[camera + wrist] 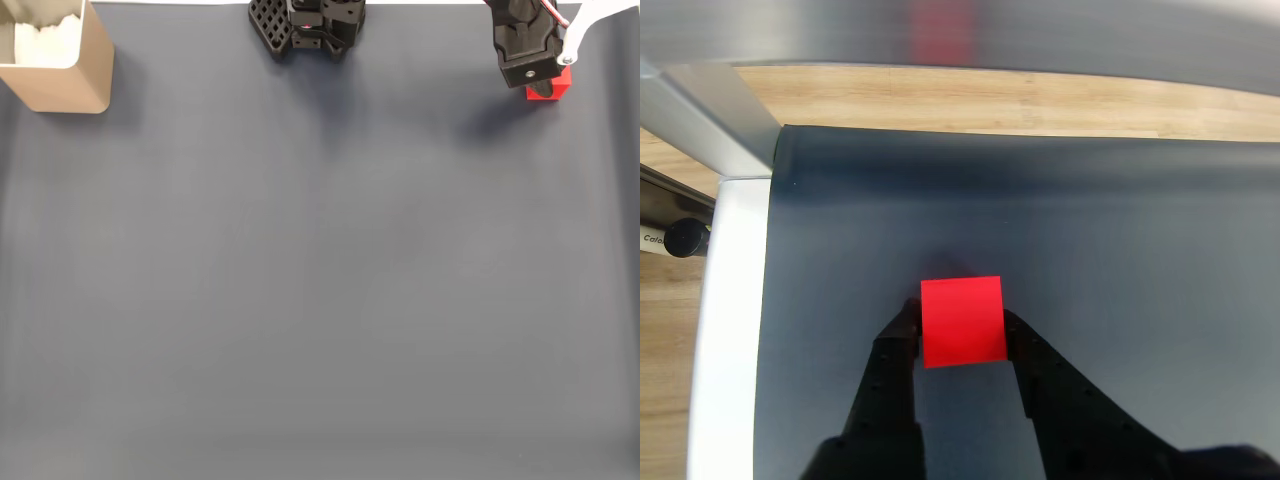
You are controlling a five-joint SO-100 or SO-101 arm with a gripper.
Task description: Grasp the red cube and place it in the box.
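Observation:
The red cube [962,320] sits on the dark grey mat between my gripper's [962,328] two black fingers, which press against its left and right sides. In the fixed view the gripper [548,88] is at the top right corner of the mat, and the red cube [563,82] peeks out beneath it. The box [72,88], tan with white lining, stands at the top left corner of the fixed view, far from the gripper.
The arm's black base [305,25] is at the top centre of the fixed view. In the wrist view the mat's edge meets a white strip [730,330], a wooden tabletop [1020,100] and a metal frame bar [710,115]. The grey mat [320,280] stretches wide.

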